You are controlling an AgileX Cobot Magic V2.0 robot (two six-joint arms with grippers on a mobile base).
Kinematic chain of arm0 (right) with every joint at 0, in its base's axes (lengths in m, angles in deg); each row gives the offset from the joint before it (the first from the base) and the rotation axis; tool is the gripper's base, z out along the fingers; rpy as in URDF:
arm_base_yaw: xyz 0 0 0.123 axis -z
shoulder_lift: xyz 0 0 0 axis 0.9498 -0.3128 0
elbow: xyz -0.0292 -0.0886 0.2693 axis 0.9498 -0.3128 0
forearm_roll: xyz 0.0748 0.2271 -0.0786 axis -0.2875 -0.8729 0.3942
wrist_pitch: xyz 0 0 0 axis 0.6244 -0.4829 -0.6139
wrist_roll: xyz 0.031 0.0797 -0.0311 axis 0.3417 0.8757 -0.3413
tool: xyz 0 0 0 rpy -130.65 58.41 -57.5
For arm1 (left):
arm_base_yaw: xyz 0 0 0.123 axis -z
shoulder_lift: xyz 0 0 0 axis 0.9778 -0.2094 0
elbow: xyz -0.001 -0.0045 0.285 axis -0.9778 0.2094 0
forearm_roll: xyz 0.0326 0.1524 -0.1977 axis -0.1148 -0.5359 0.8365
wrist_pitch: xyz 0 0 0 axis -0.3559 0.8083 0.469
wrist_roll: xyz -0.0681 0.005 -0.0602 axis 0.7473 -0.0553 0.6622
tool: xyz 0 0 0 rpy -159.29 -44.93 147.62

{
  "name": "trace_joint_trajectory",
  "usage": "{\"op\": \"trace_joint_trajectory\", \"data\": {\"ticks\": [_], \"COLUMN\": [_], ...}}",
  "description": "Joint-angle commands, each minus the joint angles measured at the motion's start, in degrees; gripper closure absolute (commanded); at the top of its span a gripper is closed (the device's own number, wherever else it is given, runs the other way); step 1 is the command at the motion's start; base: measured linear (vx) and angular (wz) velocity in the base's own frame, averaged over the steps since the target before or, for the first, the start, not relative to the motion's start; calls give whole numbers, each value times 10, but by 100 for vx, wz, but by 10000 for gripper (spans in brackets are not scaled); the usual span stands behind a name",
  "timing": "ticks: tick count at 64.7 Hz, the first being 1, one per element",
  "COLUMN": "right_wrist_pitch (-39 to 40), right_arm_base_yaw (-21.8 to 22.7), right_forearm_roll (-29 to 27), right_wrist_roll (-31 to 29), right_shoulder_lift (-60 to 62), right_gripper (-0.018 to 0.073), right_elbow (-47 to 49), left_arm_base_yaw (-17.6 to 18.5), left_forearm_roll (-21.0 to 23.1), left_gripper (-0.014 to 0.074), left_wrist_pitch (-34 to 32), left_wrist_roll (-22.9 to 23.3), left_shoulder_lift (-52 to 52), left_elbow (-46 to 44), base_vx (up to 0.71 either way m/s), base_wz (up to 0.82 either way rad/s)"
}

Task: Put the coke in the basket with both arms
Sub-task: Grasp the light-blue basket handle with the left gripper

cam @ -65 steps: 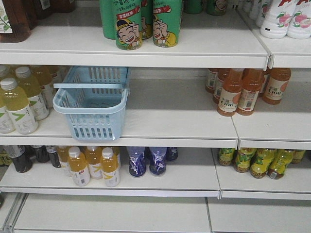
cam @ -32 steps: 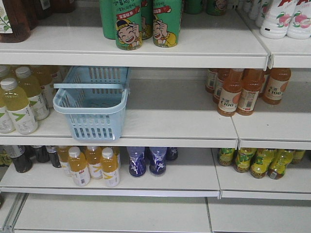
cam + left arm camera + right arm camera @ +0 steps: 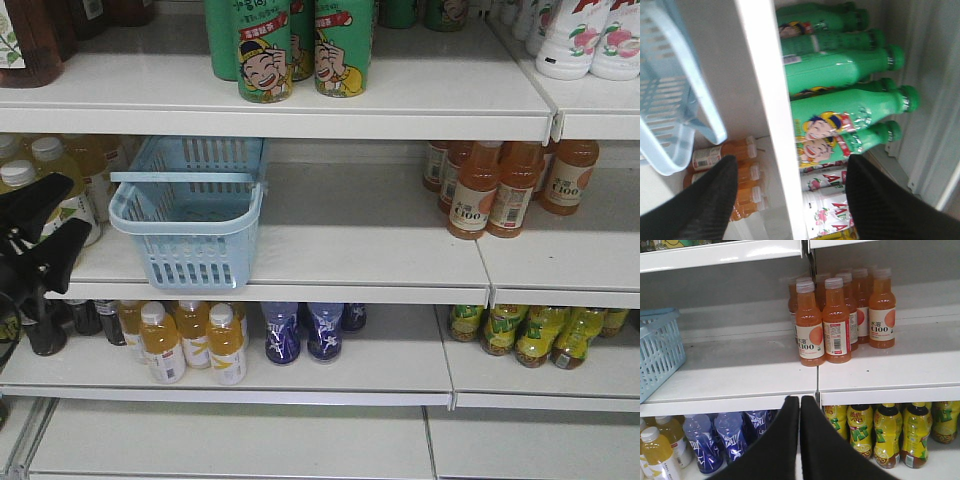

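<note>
arriving at the left edge of the front view, where half a second back only bottles showed: left gripper (image 3: 48, 228), black fingers spread wide and holding nothing, hanging in front of the yellow-labelled bottles (image 3: 88, 215) and near the pale blue basket (image 3: 195, 265). means the reach has begun, no more. no coke to be found in any view (no red can or bottle on these shelves, as far as can be seen), so nothing yet to carry. right gripper (image 3: 800, 407) seen only from its own wrist, fingers pressed together on nothing, pointed at the shelf lip below the orange c100 bottles (image 3: 835, 320). basket standing empty on the middle white shelf (image 3: 360, 250), handle lying across its top, well apart from the orange c100 bottles. all around, shop shelving: green cartoon-printed bottles (image 3: 300, 50) above, purple bottles (image 3: 305, 330) and yellow-green bottles (image 3: 530, 335) below. probably calls for finding the coke before anything else.
</note>
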Motion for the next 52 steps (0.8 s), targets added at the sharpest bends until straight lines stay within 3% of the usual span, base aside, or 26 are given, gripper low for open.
{"op": "trace_joint_trajectory", "data": {"ticks": [1, 21, 52], "right_wrist_pitch": [41, 41, 41], "right_arm_base_yaw": [3, 3, 3], "right_forearm_roll": [2, 2, 2], "right_wrist_roll": [-3, -3, -3], "right_shoulder_lift": [11, 11, 11], "right_gripper": [564, 564, 564], "right_elbow": [-8, -8, -8], "left_arm_base_yaw": [3, 3, 8], "left_forearm_roll": [5, -21, -15], "left_gripper": [123, 125, 125], "left_wrist_pitch": [-120, -128, -27], "left_wrist_roll": [22, 42, 61], "left_shoulder_lift": [-61, -204, -266], "left_elbow": [-47, -193, -296], "base_vx": [0, 0, 0], "base_wz": [0, 0, 0]}}
